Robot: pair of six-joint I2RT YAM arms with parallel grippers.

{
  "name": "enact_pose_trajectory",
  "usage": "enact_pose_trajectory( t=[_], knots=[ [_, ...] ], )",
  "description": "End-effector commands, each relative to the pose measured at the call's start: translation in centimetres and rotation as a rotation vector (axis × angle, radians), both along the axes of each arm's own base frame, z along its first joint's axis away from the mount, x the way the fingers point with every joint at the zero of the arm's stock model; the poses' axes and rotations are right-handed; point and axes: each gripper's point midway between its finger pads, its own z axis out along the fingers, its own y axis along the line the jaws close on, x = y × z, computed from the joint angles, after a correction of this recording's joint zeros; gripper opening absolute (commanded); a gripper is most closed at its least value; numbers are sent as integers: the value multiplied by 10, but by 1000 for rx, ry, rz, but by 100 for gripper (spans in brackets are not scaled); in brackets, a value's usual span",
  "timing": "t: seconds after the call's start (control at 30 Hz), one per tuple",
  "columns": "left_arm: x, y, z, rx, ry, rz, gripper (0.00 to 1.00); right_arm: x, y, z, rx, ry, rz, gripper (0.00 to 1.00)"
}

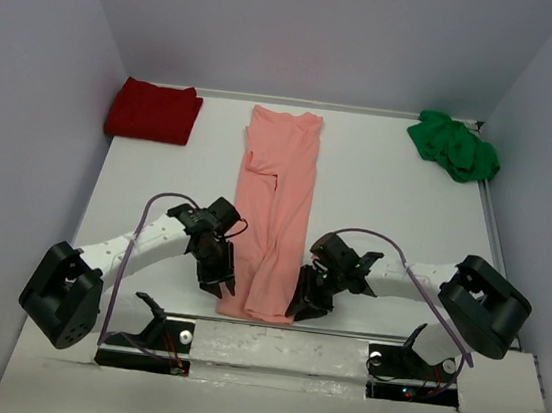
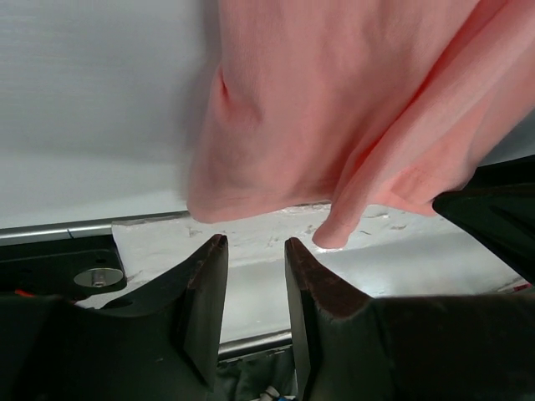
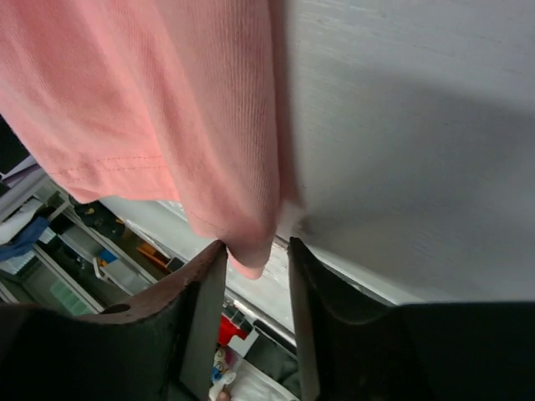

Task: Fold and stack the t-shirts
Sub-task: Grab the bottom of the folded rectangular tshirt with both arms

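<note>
The salmon-pink t-shirt [image 1: 276,207] lies as a long narrow strip down the middle of the table, its hem at the near edge. My left gripper [image 1: 218,282] sits at the hem's left corner. In the left wrist view it [image 2: 255,245] is open and empty, with the pink cloth [image 2: 334,109] just beyond its tips. My right gripper [image 1: 302,305] sits at the hem's right corner. In the right wrist view its jaws [image 3: 257,246] stand apart around a corner of the shirt [image 3: 150,92], the cloth touching only the left finger. A folded dark red t-shirt [image 1: 154,111] lies back left, a crumpled green one [image 1: 454,148] back right.
The white table [image 1: 386,210] is boxed in by grey walls on the left, back and right. A metal rail runs along its near edge, by the two arm bases [image 1: 278,353].
</note>
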Motion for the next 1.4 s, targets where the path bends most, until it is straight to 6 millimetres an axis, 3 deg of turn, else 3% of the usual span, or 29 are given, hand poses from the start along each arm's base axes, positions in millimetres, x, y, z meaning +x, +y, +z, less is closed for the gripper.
enact_pose_trajectory(
  t=[0.0,0.03,0.13,0.2,0.27,0.8,1.1,1.37],
  knots=[
    [6,1,9,29,-6,1,43,7,12,8,40,-40,24,34],
    [6,0,9,30,-7,-5,43,7,13,8,40,-40,24,26],
    [4,1,7,36,7,-16,43,7,12,8,37,-37,23,22],
    [2,4,6,44,12,-22,43,8,13,9,36,-38,24,6],
    [-1,8,5,56,17,-36,43,7,12,8,34,-36,25,0],
    [-6,8,3,61,54,-62,44,15,-2,3,-14,-41,2,0],
    [-24,-1,-10,31,128,-60,43,17,-3,3,-15,-44,13,0],
    [-19,3,-16,83,118,-52,43,17,-6,3,-10,-45,11,0]
  ],
)
